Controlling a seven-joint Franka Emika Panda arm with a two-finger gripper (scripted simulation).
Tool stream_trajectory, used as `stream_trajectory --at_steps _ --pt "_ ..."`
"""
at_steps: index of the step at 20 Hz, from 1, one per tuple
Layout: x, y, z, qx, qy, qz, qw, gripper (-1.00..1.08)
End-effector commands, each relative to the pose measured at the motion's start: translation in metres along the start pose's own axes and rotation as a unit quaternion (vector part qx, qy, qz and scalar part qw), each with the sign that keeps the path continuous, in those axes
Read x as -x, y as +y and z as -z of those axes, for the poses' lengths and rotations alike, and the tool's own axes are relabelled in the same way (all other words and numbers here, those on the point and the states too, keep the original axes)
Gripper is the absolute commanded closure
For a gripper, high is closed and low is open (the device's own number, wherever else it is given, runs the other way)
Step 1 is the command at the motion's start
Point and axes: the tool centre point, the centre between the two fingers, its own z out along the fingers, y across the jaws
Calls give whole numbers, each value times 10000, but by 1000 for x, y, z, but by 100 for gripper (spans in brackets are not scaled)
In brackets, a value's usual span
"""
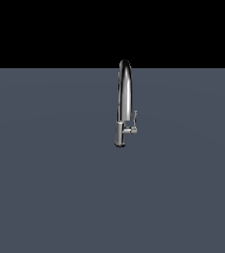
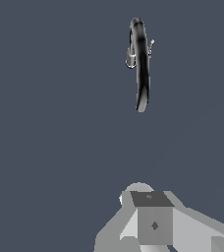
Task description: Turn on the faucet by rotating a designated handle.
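Standing: faucet [image 1: 125, 94], upright on the grey surface [image 1: 45, 188], its arched spout rising against the black background [image 1: 45, 29].
Handle: handle [image 1: 134, 117], a thin lever pointing up from a short stub on the exterior view's right of the lower body.
Gripper: gripper [image 2: 155, 224], seen only in the wrist view, well apart from the faucet [image 2: 141, 64] and handle [image 2: 151, 47].
Jaws: cannot tell how far open; nothing visibly held.
Containers: none seen.

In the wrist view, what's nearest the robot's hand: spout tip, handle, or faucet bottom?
1. Spout tip, the near end of the faucet.
2. Handle and lower body, farther off on opposite sides of the spout: too close to call.
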Motion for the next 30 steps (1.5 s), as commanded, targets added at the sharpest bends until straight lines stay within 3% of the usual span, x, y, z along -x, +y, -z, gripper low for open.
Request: stream_trajectory --at_steps 1,9,16,23,30 --pt "-15 0 -2 -164 -162 -170 9996 108" --pt "-64 4 -11 -709 -693 -719 9925 108" --pt "-106 10 -23 -1202 -1170 -1207 9784 108" --pt "-147 20 -41 -1707 -1654 -1697 9564 108" --pt "-186 32 -65 -2222 -2147 -2191 9255 108"
